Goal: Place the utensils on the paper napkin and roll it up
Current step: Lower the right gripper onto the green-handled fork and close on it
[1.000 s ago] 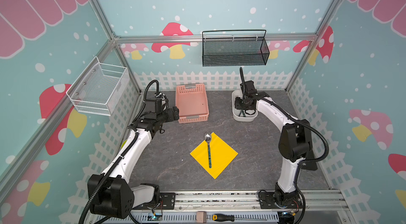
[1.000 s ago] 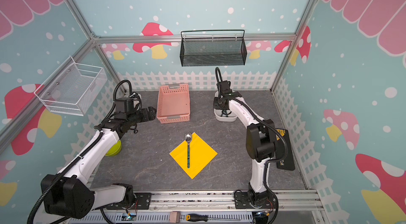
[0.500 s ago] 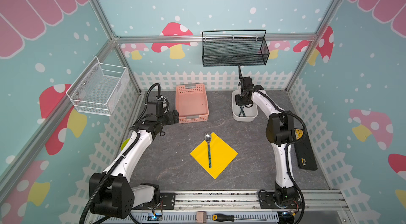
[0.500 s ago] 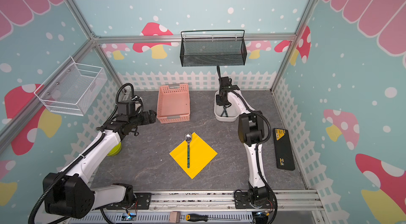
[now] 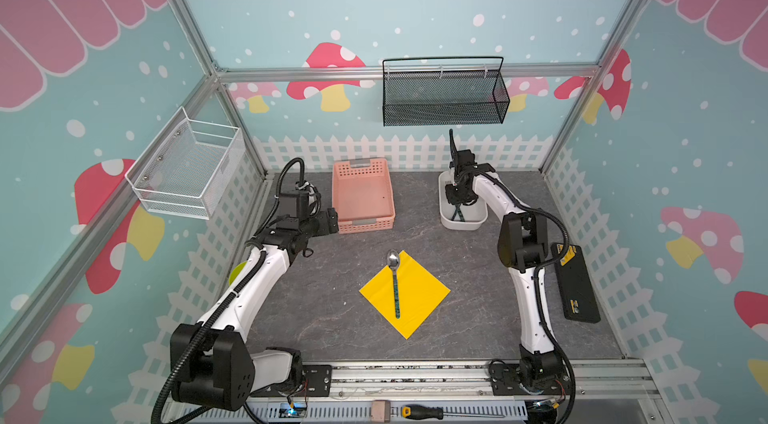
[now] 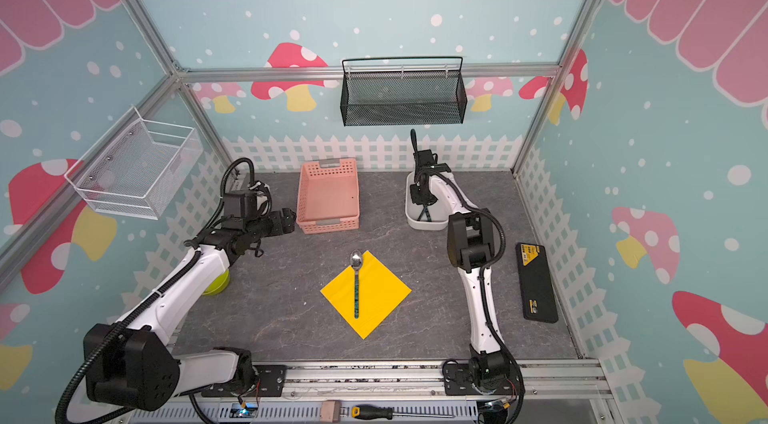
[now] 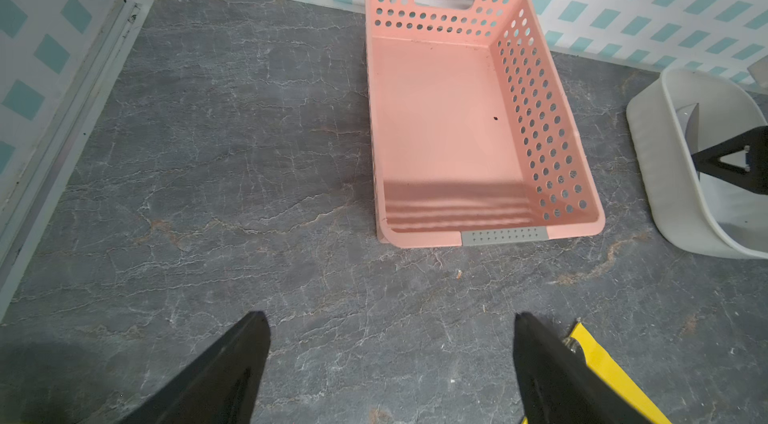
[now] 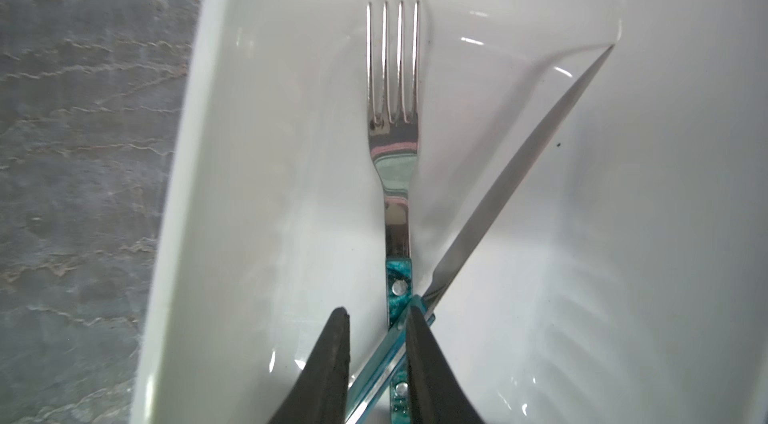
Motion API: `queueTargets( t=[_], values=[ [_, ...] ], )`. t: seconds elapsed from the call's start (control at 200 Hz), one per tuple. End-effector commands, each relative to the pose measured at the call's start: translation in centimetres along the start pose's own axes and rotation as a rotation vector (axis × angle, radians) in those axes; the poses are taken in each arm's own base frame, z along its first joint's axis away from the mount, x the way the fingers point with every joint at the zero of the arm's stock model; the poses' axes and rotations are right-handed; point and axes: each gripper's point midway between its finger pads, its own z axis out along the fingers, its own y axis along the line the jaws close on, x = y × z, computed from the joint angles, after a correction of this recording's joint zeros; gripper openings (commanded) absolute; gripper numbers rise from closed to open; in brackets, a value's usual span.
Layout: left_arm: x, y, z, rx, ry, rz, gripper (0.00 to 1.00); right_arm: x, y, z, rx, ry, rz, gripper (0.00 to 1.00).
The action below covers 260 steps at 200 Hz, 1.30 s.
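Observation:
The yellow paper napkin (image 5: 417,297) (image 6: 380,297) lies as a diamond on the grey table. A spoon (image 5: 395,289) (image 6: 356,284) rests on it, bowl at the far corner. The fork (image 8: 392,110) and knife (image 8: 519,160) lie crossed in a white bin (image 5: 446,222) (image 8: 174,235). My right gripper (image 5: 458,210) (image 6: 424,210) (image 8: 376,312) reaches down into that bin, narrowly open. Its fingers straddle the teal handles where they cross. My left gripper (image 5: 332,220) (image 6: 291,220) (image 7: 390,318) hovers wide open and empty beside the pink basket, with the napkin's corner (image 7: 598,363) by one finger.
A pink basket (image 5: 361,193) (image 7: 436,118) stands at the back centre. A lime-green bowl (image 6: 216,282) sits under the left arm. A black case (image 5: 575,289) lies at the right. A screwdriver (image 5: 428,412) rests on the front rail. Wire baskets (image 5: 444,97) (image 5: 187,168) hang on the walls.
The right arm's elbow has swung in toward the bin while its gripper stays low inside it. The left arm has barely shifted. Spoon and napkin have not moved.

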Motion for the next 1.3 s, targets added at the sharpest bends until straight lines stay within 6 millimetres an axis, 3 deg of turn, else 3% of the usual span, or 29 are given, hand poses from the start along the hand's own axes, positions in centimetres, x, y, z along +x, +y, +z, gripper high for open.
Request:
queueTargets(
  t=[0.0, 0.28, 0.505, 0.901, 1.296],
  values=[
    [0.1, 0.6, 0.1, -0.025, -0.009, 0.015, 0.93, 0.2, -0.8, 0.9, 0.032, 0.020, -0.030, 0.27],
    [0.3, 1.1, 0.0, -0.048, -0.009, 0.025, 0.93, 0.4, -0.6, 2.9, 0.022, 0.035, -0.037, 0.30],
    [0.3, 1.3, -0.1, -0.062, -0.010, 0.028, 0.93, 1.8, -0.8, 4.0, 0.032, 0.087, -0.045, 0.30],
    [0.3, 1.3, -0.2, -0.063, -0.009, 0.027, 0.93, 2.2, -0.5, 4.0, 0.020, 0.101, -0.067, 0.22],
    [0.5, 1.3, -0.5, -0.065, -0.007, 0.028, 0.93, 4.1, -0.6, 3.3, 0.014, 0.184, -0.102, 0.28]
  ],
)
